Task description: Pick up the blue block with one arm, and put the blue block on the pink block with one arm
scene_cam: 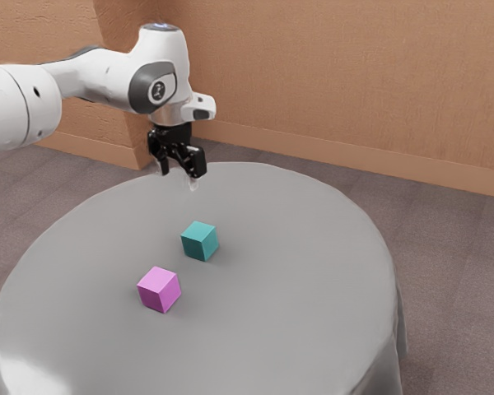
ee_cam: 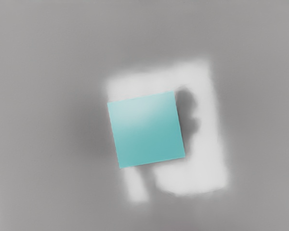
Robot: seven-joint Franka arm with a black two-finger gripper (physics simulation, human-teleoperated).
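Now, your hand (scene_cam: pixel 178 174) hangs in the air above the far side of the round grey tabletop (scene_cam: pixel 313 271), pointing down. Its two black fingers (scene_cam: pixel 196 167) stand apart with nothing between them, so it is released and holds nothing. It touches neither block and sits well clear of the surface.

You can see the blue block (scene_cam: pixel 199 240), more teal than blue, resting on the tabletop below the hand and a little toward the exterior view's right. The pink block (scene_cam: pixel 159 289) rests on the same surface, nearer the camera and toward the exterior view's left. The two blocks are near each other but do not touch.

From the wrist camera you look straight down on the blue block (ee_cam: pixel 145 129). Its square top face is turned at a slight angle. A pale bright patch of tabletop (ee_cam: pixel 202 159) surrounds it, with a dark shadow against one side.
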